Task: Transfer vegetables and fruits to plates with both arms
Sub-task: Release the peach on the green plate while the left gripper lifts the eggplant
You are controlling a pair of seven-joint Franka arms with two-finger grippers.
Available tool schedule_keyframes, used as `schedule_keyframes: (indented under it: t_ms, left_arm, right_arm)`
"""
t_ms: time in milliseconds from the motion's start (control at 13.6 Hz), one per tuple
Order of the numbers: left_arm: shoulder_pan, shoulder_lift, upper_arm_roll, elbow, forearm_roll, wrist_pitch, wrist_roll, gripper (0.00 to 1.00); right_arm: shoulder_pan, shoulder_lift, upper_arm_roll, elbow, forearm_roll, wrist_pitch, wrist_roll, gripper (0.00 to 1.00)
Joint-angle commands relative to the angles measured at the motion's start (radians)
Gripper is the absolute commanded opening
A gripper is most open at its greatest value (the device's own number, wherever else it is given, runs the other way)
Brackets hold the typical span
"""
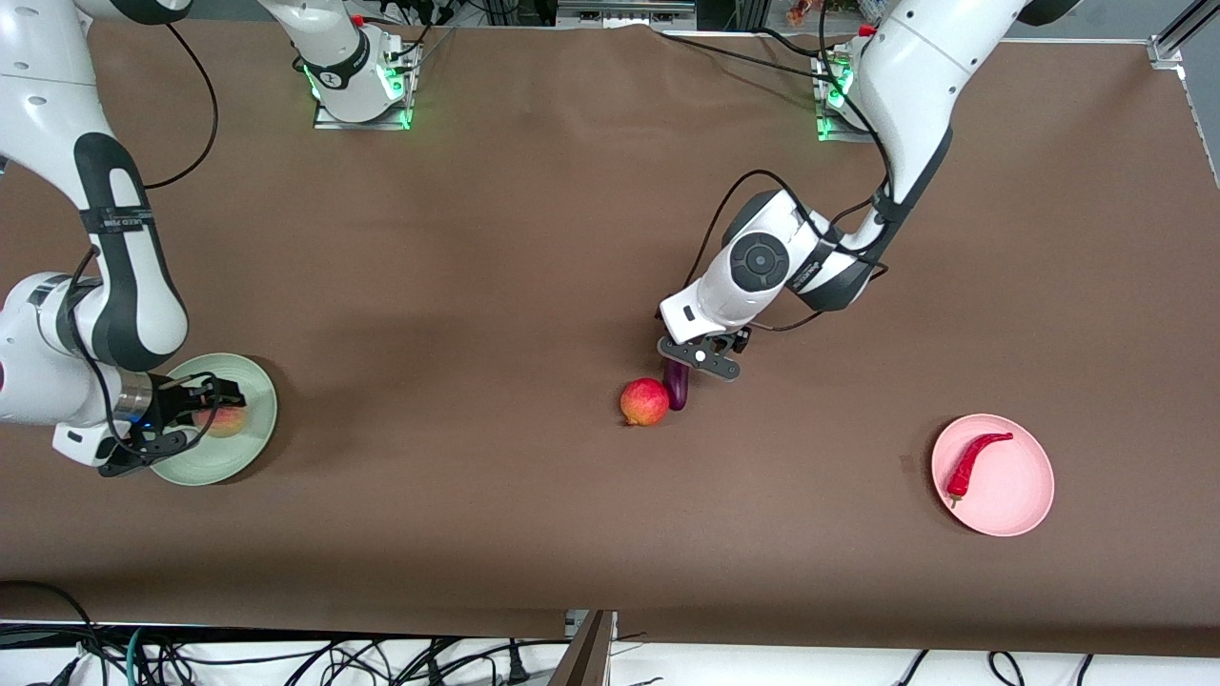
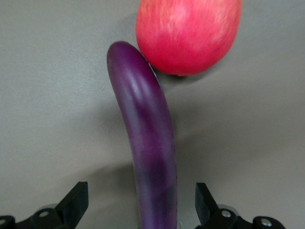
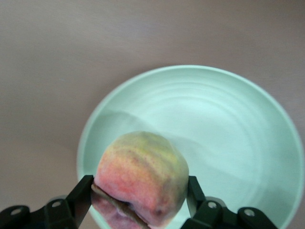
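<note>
Even overhead light, soft shadows

White arms [image 1: 915,86], black bands, cables, black claws.

The eggplant [image 1: 677,383] lies mid-table with the pomegranate [image 1: 644,401] touching its tip on the side toward the right arm's end, so that flank is blocked there. The left gripper [image 1: 703,359] straddles its other end, fingers [image 2: 76,202] spread with bare table on both sides. The pink plate [image 1: 1012,495] has open room beside the chili pepper [image 1: 970,461]. Over the green plate [image 1: 250,433], the right gripper [image 1: 195,419] and peach [image 3: 142,176] fill the rim toward the right arm's end; the rest lies bare.
</note>
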Motion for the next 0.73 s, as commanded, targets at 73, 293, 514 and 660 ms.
schedule_keyframes:
  t_ms: [73,293,514,660]
  left_arm:
    - [-0.02,0.041,0.008,0.005,0.133,0.055,-0.07,0.55]
    - [-0.009,0.027,0.008,0.003,0.134,0.032,-0.069,0.1]
    - [0.032,-0.029,0.008,0.011,0.133,-0.084,-0.067,0.08]
    - [0.089,-0.101,0.007,0.023,0.133,-0.202,-0.056,0.07]
  right_arm:
    - [-0.034,0.021,-0.016,-0.005,-0.052,0.075,-0.102,0.33]
    - [-0.064,0.05,-0.016,-0.005,-0.046,0.141,-0.146,0.39]
    - [-0.067,0.05,-0.014,-0.003,-0.031,0.14,-0.132,1.0]
    - [-0.059,0.03,0.004,0.0,-0.029,0.115,-0.129,1.0]
